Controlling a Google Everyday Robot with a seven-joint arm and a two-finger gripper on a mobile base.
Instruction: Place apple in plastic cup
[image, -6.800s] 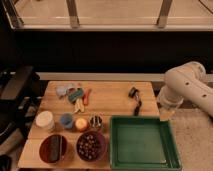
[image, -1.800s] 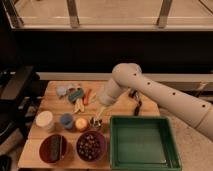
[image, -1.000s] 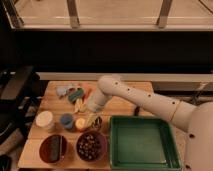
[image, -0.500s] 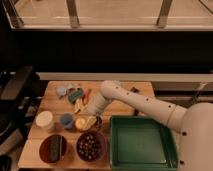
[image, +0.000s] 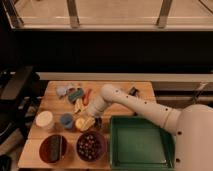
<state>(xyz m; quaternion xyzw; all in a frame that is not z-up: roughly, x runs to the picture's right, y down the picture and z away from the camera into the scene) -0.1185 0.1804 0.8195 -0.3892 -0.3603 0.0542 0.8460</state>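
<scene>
The apple (image: 81, 124) is a small yellow-orange fruit on the wooden table (image: 55, 106), just right of the small blue plastic cup (image: 66, 120). The cup stands upright with its round rim up. My gripper (image: 90, 120) is at the end of the white arm (image: 131, 106), which reaches in from the right. The gripper is low over the table, right against the apple's right side. The arm's wrist hides what lies just behind the apple.
A white cylindrical container (image: 44, 120) stands left of the cup. Two dark bowls (image: 52, 148) (image: 90, 145) sit at the front edge, and a green tray (image: 141, 144) at the front right. Small toy foods (image: 76, 96) lie behind, and a black item (image: 132, 91) at the back right.
The arm has swung in from the right across the table and come down. The gripper has moved from near the back right corner of the green tray down to the apple. The apple and the cup have not moved.
</scene>
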